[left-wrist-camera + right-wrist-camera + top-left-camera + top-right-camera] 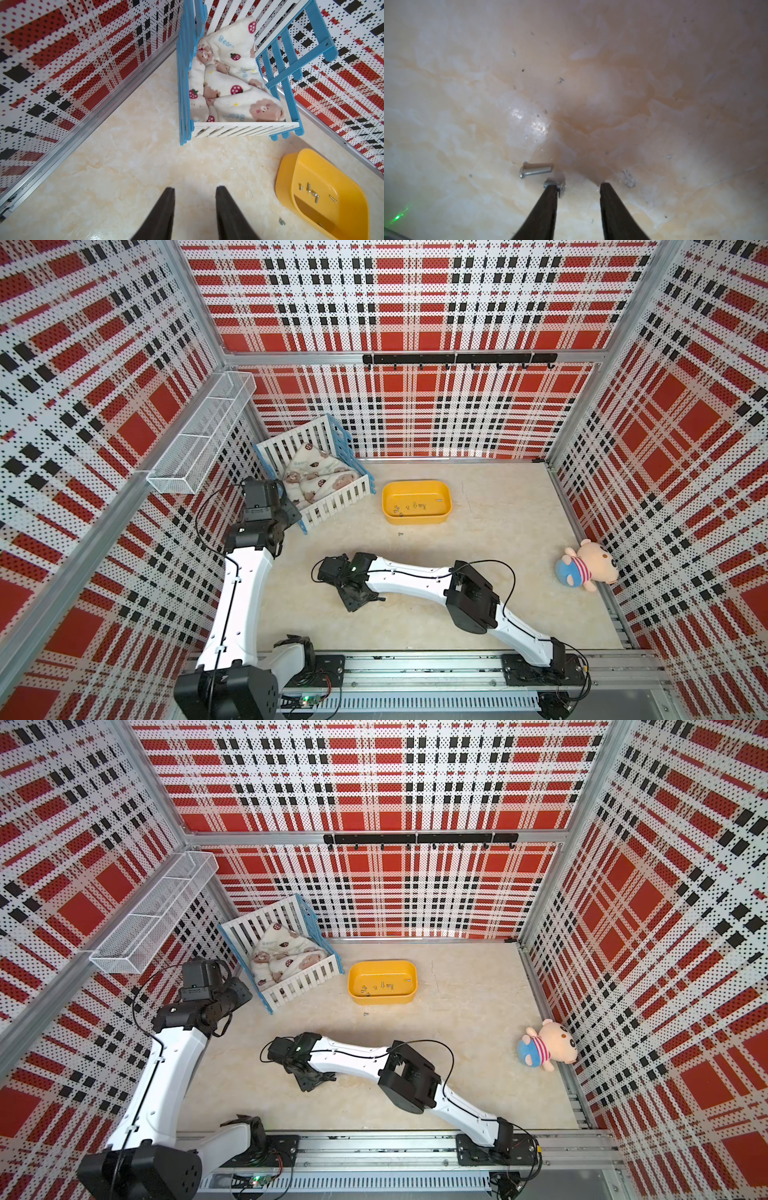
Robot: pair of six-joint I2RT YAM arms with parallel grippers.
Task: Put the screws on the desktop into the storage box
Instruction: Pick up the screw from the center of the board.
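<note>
Right claw point(579, 186) down at bench point(612, 83), part-open w/ nothing betw fingers: screw point(536, 169) lies just outside one fingertip point(549, 195), long axis along closing line, 2nd screw point(557, 185) touches that tip, so needs recentring; storage box point(417, 519) sits farther back; left claw point(194, 189) open, empty, by crib point(245, 124).

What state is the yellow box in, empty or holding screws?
Not empty: several small screws lie inside the yellow storage box; more screws lie outside it on the desktop.

Left arm point(239, 597) and right arm point(411, 577): glossy white shells, black joint housings point(471, 601), looping black cables point(490, 561), tapered black gripper fingers point(164, 212).
</note>
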